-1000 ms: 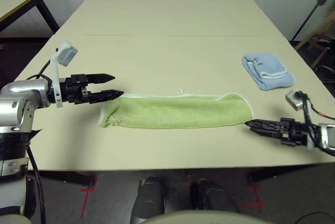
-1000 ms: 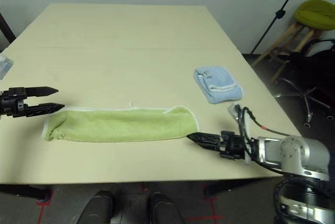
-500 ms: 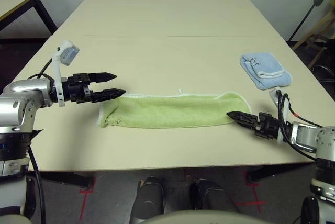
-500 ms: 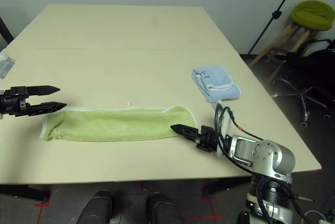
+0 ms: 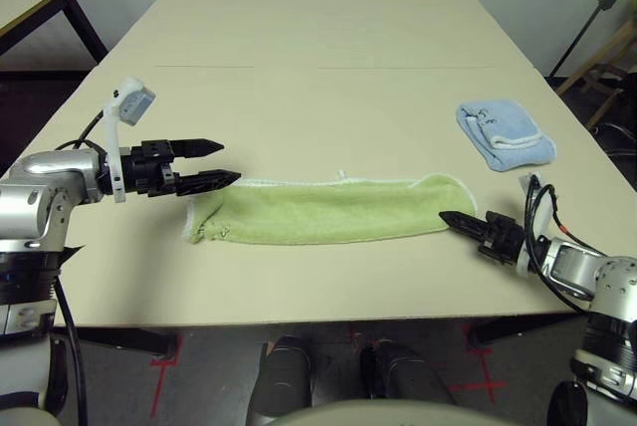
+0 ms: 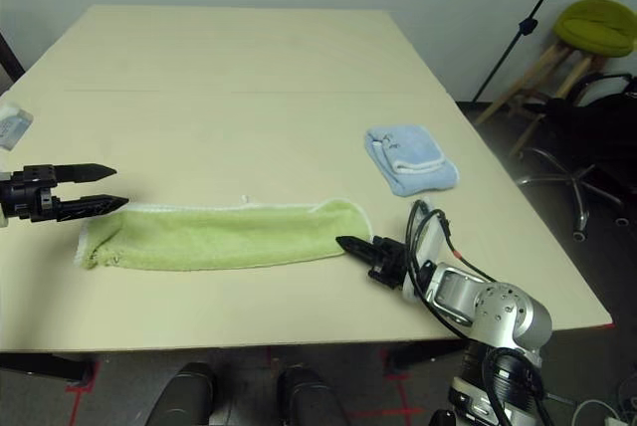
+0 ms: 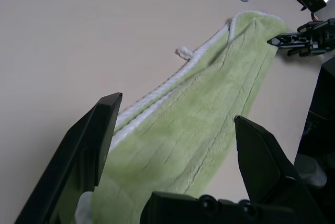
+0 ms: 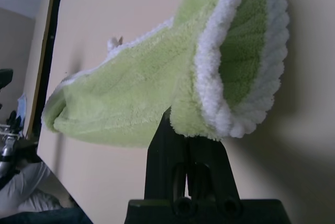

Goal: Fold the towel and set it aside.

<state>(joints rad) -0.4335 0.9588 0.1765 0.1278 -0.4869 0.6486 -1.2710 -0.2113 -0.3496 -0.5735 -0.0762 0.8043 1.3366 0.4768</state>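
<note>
— Right wrist view: the right gripper [image 8: 184, 130] has closed on the near-right corner of the towel [image 8: 157, 88]?
— Yes. Head views add the left gripper [image 5: 221, 162], gaping beside the towel's left end on the table [image 5: 318, 38].

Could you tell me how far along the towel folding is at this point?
Done: the towel lies as a long folded strip. In hand: the right gripper is shut at its right end; the left gripper hovers open at its left end. Left: folding it shorter and setting it aside.
</note>
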